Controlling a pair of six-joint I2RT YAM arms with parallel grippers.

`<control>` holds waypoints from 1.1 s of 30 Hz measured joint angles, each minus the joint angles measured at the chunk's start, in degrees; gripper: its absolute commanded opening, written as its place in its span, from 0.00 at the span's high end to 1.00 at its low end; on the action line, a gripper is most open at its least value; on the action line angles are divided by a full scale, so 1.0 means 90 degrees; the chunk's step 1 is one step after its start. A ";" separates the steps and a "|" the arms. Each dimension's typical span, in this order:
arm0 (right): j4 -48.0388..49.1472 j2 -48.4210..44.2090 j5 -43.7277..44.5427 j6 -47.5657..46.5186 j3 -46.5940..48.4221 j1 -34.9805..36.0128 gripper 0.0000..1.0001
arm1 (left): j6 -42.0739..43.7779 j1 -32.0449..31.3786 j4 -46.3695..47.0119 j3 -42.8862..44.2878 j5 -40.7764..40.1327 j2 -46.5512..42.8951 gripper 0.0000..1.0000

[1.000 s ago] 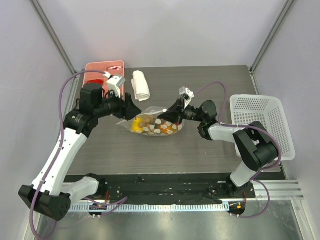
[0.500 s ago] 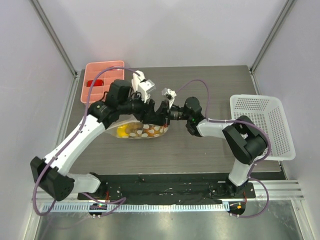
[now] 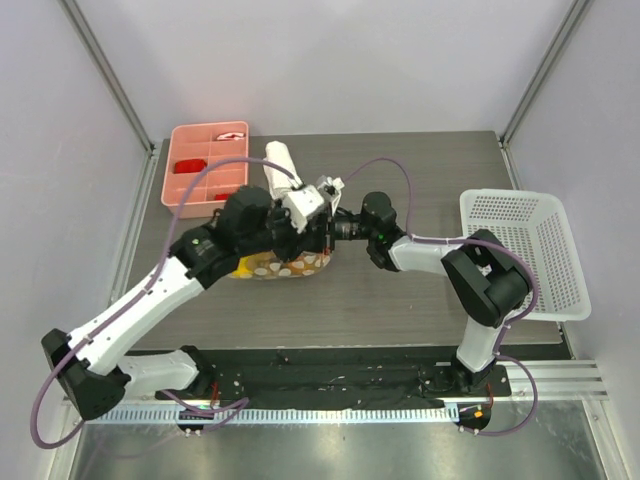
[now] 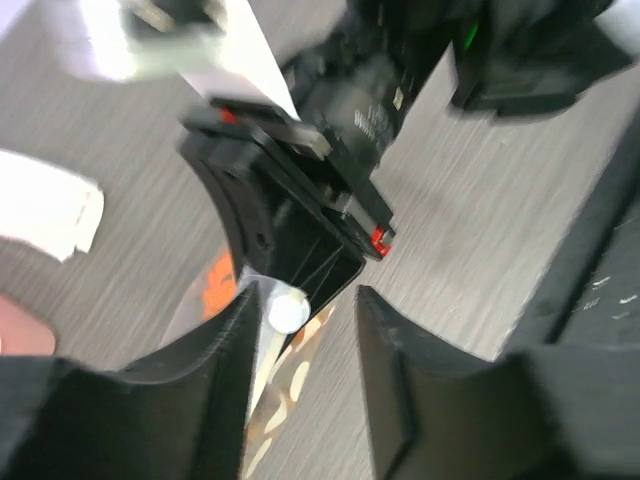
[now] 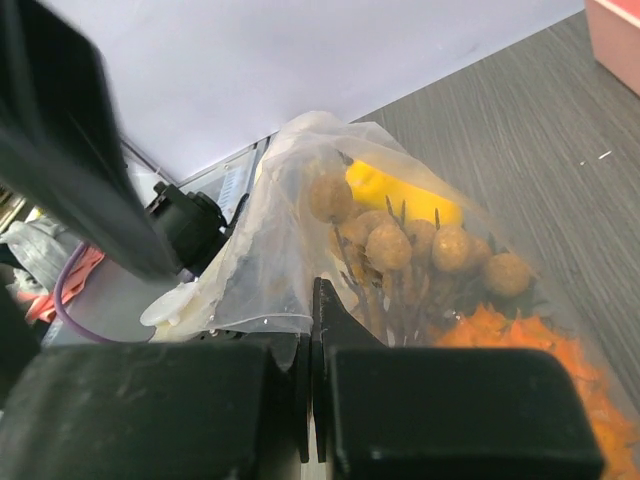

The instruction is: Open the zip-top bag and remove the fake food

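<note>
The zip-top bag lies at the table's middle with the fake food inside. In the right wrist view the bag shows a yellow pear-like fruit, a cluster of brown balls and an orange spiky fruit. My right gripper is shut on the bag's edge. My left gripper is open right beside it. In the left wrist view its open fingers straddle the white slider, which sits close to the left finger. The slider also shows in the right wrist view.
A pink compartment tray stands at the back left, with a rolled white towel beside it. A white perforated basket stands at the right edge. The two arms meet closely over the bag.
My left gripper has swung from the bag's left end across to its right end, beside my right gripper. My right gripper has moved left with the bag's edge.
</note>
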 measured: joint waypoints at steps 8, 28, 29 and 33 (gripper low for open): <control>-0.0180 -0.0002 0.0027 0.0107 0.0000 0.0063 0.99 | 0.0726 -0.1375 0.0199 -0.0750 -0.2684 0.0046 0.64; -0.0080 -0.0002 0.0083 0.0449 0.0000 0.0075 0.99 | 0.1120 -0.1950 0.0554 -0.1156 -0.4571 0.0236 0.56; -0.0073 -0.0002 0.0087 0.0466 0.0000 0.0075 0.99 | 0.1120 -0.1950 0.0546 -0.1180 -0.4636 0.0245 0.55; -0.0046 -0.0002 0.0092 0.0583 0.0000 0.0083 0.99 | 0.1042 -0.1950 0.0512 -0.1333 -0.4697 0.0051 0.52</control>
